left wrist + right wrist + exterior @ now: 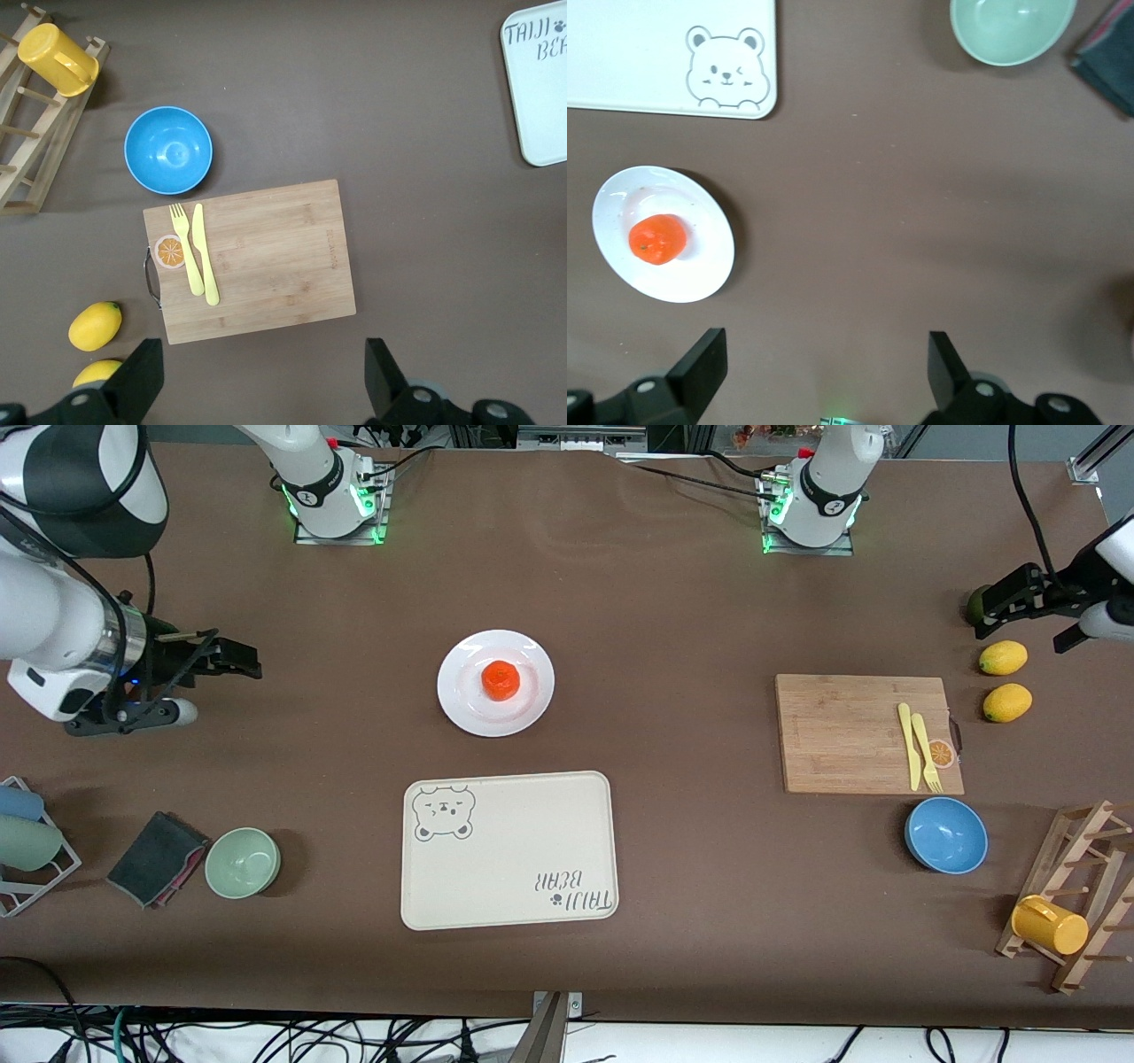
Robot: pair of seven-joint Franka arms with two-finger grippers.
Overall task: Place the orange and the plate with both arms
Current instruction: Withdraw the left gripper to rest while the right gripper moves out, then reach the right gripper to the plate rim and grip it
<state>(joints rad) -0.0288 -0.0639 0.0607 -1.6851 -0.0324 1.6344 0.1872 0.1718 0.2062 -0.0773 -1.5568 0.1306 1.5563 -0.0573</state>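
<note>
On the plate (pixel 495 683) sits the orange (pixel 500 679), right about in its middle, and the plate itself rests on the brown table (pixel 673 620) a bit farther from my front camera than the cream tray (pixel 508 849).

Both arms are out at their ends of the table, both moving. My right gripper (pixel 232 657) hangs over bare table at the right arm's end, with the fingers (pixel 700 365) spread wide and nothing between them. My left gripper (pixel 999 605) hovers at the left arm's end, over the spot by the two lemons (pixel 1003 658), fingers (pixel 142 376) also spread wide and empty.

Each view gives me something different. Only the front view shows both arms at once, plus a dark green fruit (pixel 977 603) tucked under the left gripper. The right wrist view has the plate, the orange, the winking bear corner of the tray, the green bowl (pixel 1013 28) and the edge of a dark cloth (pixel 1109 55). The left wrist view misses the plate entirely; it gets the cutting board (pixel 251 259) with its yellow fork (pixel 186 247) and knife (pixel 205 254) and the orange-slice sticker (pixel 169 251), the blue bowl (pixel 168 150), the yellow cup (pixel 58 57) on the wooden rack (pixel 35 146), and a tray corner.

For writing, the tray reads "TAIJI BEAR" with a tiny paw print; from the front it's upside down.
</note>
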